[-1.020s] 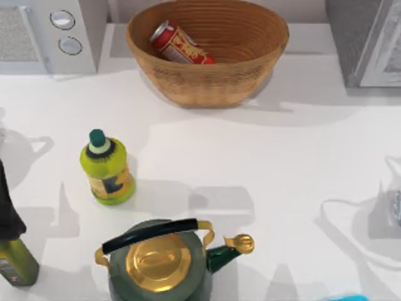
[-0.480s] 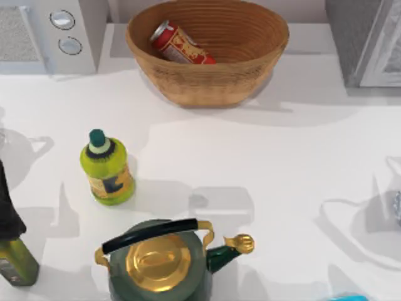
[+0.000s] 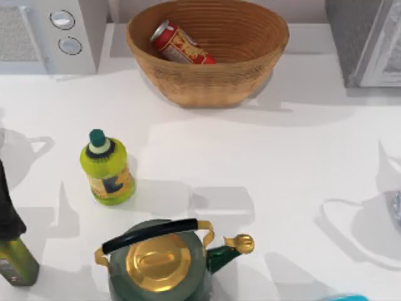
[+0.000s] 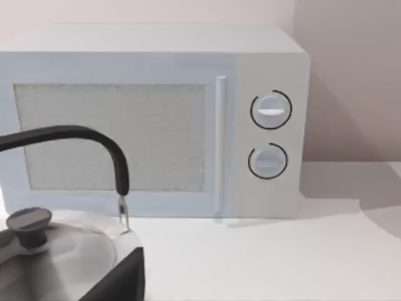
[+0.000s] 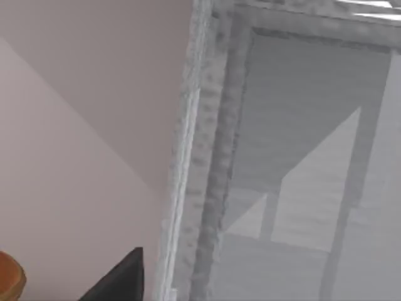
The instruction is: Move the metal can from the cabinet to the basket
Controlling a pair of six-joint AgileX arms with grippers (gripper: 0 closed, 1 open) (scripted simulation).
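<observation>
Can [image 3: 182,45] is lying on its side inside the basket [image 3: 213,81], silver top toward the basket's left rim, body resting against the inner wall, which is why it sits tilted rather than flat: the curved bowl cradles it. Judging by that, the transfer is done and what's left is parking the arms. Cabinet [image 3: 366,41] sits at the table's [image 3: 263,163] far right corner; the right wrist view looks into its grey interior [image 5: 301,144], with the speckled frame edge running alongside, so the right tool is close in front of the cabinet, facing it. A dark sliver [image 5: 119,279] in that view is likely one of its fingers, but I can't tell whether the right tool is released or clenched. Basket rim just peeks in at that view's corner [image 5: 9,282], so the basket sits off to the tool's side, not far. The left tool likewise can't be read; its wrist camera faces the microwave [image 4: 156,119] with two knobs, a grey kettle [image 4: 56,251] right below and ahead of it, so that arm looks parked at the table's left. Bottle [image 3: 108,166] and the green kettle [image 3: 160,260] stand upright, well clear of the basket, untouched clutter as far as I can judge. Risk is low: the can sits deep in the bowl and won't roll out.
</observation>
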